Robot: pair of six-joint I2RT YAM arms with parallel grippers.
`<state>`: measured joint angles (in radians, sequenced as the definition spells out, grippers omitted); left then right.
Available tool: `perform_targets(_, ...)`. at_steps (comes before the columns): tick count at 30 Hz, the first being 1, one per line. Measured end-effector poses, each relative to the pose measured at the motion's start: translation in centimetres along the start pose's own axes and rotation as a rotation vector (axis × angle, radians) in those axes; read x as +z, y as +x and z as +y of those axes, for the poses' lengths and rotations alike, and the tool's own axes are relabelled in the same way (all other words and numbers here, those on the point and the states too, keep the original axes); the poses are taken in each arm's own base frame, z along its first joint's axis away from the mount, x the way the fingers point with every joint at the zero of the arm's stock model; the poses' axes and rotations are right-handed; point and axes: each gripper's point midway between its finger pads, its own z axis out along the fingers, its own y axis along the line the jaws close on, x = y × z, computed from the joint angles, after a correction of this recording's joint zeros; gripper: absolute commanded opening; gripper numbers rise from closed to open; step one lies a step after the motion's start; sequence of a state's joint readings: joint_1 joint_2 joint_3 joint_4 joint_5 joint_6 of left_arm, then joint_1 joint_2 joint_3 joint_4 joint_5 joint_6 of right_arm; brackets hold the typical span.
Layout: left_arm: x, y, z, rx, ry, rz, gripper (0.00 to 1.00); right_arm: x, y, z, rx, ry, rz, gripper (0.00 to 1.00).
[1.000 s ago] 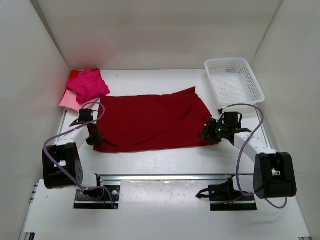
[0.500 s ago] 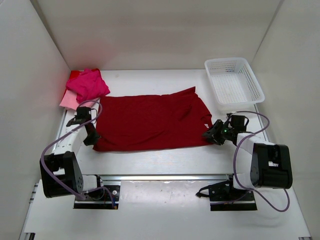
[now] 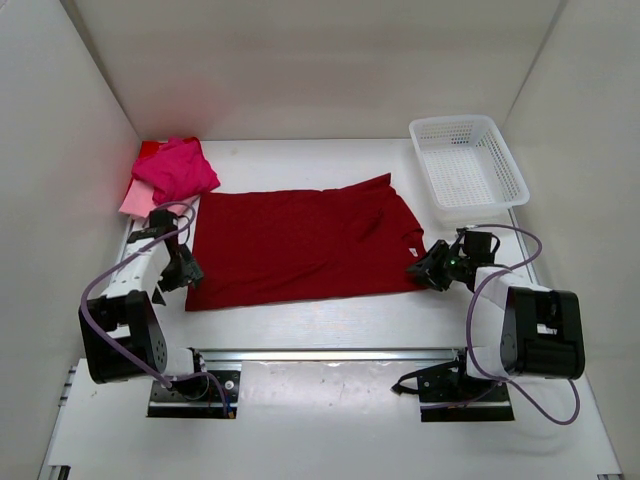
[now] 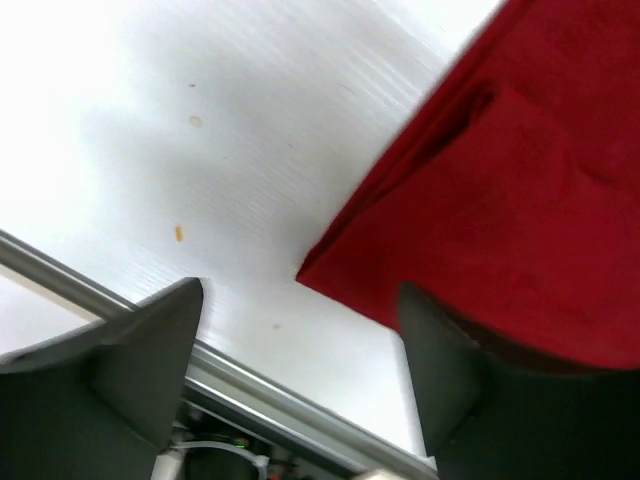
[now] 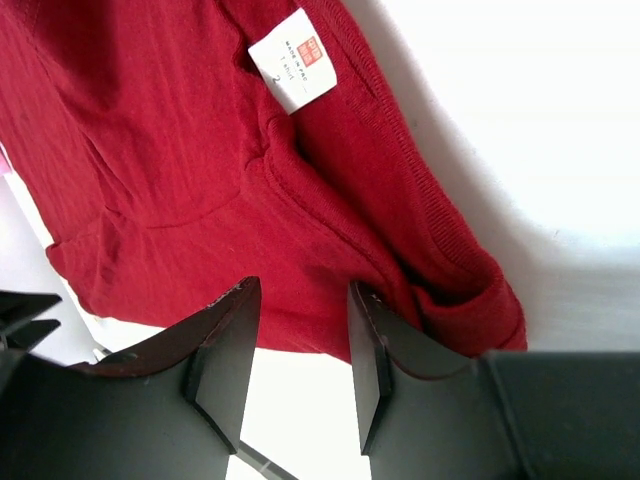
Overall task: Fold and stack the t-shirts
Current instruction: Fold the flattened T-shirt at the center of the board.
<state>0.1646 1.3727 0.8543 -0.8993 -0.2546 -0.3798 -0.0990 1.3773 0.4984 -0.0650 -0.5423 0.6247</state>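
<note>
The dark crimson t-shirt (image 3: 300, 245) lies spread flat mid-table. My left gripper (image 3: 180, 270) hovers at its near left corner, jaws wide open, and the corner (image 4: 470, 200) lies loose on the table between the fingertips of that gripper (image 4: 298, 292). At the shirt's right edge by the collar sits my right gripper (image 3: 428, 270). In its wrist view this gripper (image 5: 298, 300) stands open over the crimson cloth (image 5: 170, 130), a clear gap between its fingers and nothing pinched. A white neck label (image 5: 293, 60) shows. A hot pink t-shirt (image 3: 178, 168) rests on a pale pink one (image 3: 135, 203) at the back left.
A white mesh basket (image 3: 468, 160) stands at the back right. White walls enclose the table on three sides. A metal rail (image 3: 330, 353) runs along the near edge in front of the arm bases.
My left gripper has opened and let go of the shirt's near left corner, which now lies flat. The right arm drew back its elbow a second ago and has since stayed put.
</note>
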Motion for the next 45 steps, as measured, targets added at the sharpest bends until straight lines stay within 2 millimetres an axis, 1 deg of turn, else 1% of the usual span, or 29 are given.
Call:
perform_targets(1, 0.0, 0.0, 0.1, -0.004, -0.002, 0.001, 0.94, 0.0, 0.1, 0.0, -0.001, 0.001, 0.001, 0.38)
perform_targets(4, -0.1, -0.2, 0.1, -0.019, -0.004, -0.002, 0.79, -0.2, 0.5, 0.1, -0.009, 0.007, 0.013, 0.38)
perform_targets(5, -0.4, -0.4, -0.1, -0.019, 0.002, -0.005, 0.67, -0.3, 0.6, 0.1, -0.014, 0.011, 0.017, 0.38)
perform_targets(6, -0.8, -0.7, -0.5, -0.013, 0.011, -0.012, 0.47, -0.5, 0.7, 0.2, -0.017, 0.017, 0.022, 0.38)
perform_targets(7, -1.4, -1.2, -1.3, -0.008, 0.030, -0.032, 0.41, -0.7, 0.8, 0.4, -0.023, 0.020, 0.028, 0.38)
perform_targets(8, -2.2, -1.9, -2.3, 0.010, 0.057, -0.059, 0.31, -0.9, 0.7, 0.6, -0.031, 0.021, 0.029, 0.38)
perform_targets(9, -3.0, -2.5, -3.8, 0.029, 0.098, -0.085, 0.25, -1.1, 0.5, 1.0, -0.043, 0.017, 0.026, 0.37)
perform_targets(10, -4.0, -3.1, -5.8, 0.057, 0.146, -0.122, 0.24, -1.4, 0.0, 1.5, -0.058, 0.014, 0.019, 0.37)
perform_targets(12, -5.3, -2.7, -9.7, 0.110, 0.255, -0.158, 0.23, -1.8, -1.2, 2.7, -0.094, 0.003, -0.006, 0.38)
perform_targets(14, -5.7, -0.9, -12.9, 0.163, 0.352, -0.138, 0.22, -2.3, -2.6, 3.4, -0.134, 0.007, -0.045, 0.38)
perform_targets(16, -4.9, 1.2, -14.5, 0.183, 0.407, -0.089, 0.22, -2.8, -3.6, 3.4, -0.163, 0.029, -0.081, 0.39)
perform_targets(17, -4.2, 2.3, -14.7, 0.184, 0.417, -0.056, 0.22, -3.1, -4.1, 2.9, -0.171, 0.048, -0.100, 0.40)
perform_targets(19, -2.3, 4.4, -14.1, 0.176, 0.405, 0.016, 0.24, -3.8, -4.8, 1.5, -0.160, 0.102, -0.129, 0.44)
perform_targets(20, -1.4, 5.4, -13.6, 0.171, 0.395, 0.052, 0.24, -4.1, -4.9, 0.6, -0.149, 0.128, -0.143, 0.44)
perform_targets(21, -0.8, 6.1, -13.1, 0.163, 0.381, 0.079, 0.26, -4.3, -4.8, -0.3, -0.140, 0.154, -0.150, 0.44)
perform_targets(22, -0.4, 6.3, -12.7, 0.156, 0.372, 0.091, 0.27, -4.4, -4.5, -1.2, -0.128, 0.175, -0.150, 0.46)
perform_targets(24, -0.1, 5.9, -12.4, 0.133, 0.375, 0.091, 0.28, -4.2, -3.0, -2.9, -0.105, 0.211, -0.125, 0.45)
perform_targets(27, 0.2, 4.7, -12.4, 0.110, 0.386, 0.058, 0.29, -3.6, -0.7, -4.2, -0.085, 0.242, -0.057, 0.45)
perform_targets(28, 0.3, 4.3, -12.3, 0.105, 0.386, 0.047, 0.29, -3.4, -0.3, -4.3, -0.080, 0.241, -0.039, 0.45)
perform_targets(29, 0.4, 3.9, -12.2, 0.103, 0.385, 0.036, 0.30, -3.2, -0.4, -4.2, -0.082, 0.228, -0.037, 0.44)
perform_targets(31, 0.7, 3.1, -11.9, 0.097, 0.382, 0.012, 0.31, -2.7, -0.7, -3.7, -0.080, 0.197, -0.043, 0.37)
perform_targets(32, 1.0, 2.8, -11.8, 0.095, 0.379, 0.007, 0.30, -2.5, -1.0, -3.6, -0.074, 0.183, -0.053, 0.28)
perform_targets(33, 1.4, 2.6, -11.6, 0.090, 0.371, 0.009, 0.30, -2.3, -1.1, -3.6, -0.066, 0.171, -0.060, 0.22)
perform_targets(34, 1.8, 2.5, -11.6, 0.082, 0.370, 0.019, 0.30, -2.1, -1.0, -3.7, -0.050, 0.163, -0.067, 0.12)
perform_targets(35, 1.9, 2.2, -11.6, 0.079, 0.373, 0.023, 0.29, -1.9, -1.0, -3.8, -0.036, 0.155, -0.069, 0.04)
perform_targets(36, 1.9, 2.0, -11.6, 0.077, 0.374, 0.022, 0.31, -1.7, -0.9, -3.8, -0.019, 0.152, -0.068, 0.01)
perform_targets(37, 2.0, 1.9, -11.5, 0.077, 0.376, 0.023, 0.32, -1.7, -0.8, -3.8, -0.007, 0.150, -0.066, 0.00)
perform_targets(41, 1.6, 1.9, -11.7, 0.100, 0.383, 0.012, 0.42, -2.0, -0.1, -3.6, 0.020, 0.158, -0.057, 0.00)
perform_targets(45, 0.8, 2.4, -11.3, 0.120, 0.380, 0.016, 0.44, -3.9, 1.8, -3.5, 0.039, 0.157, -0.064, 0.00)
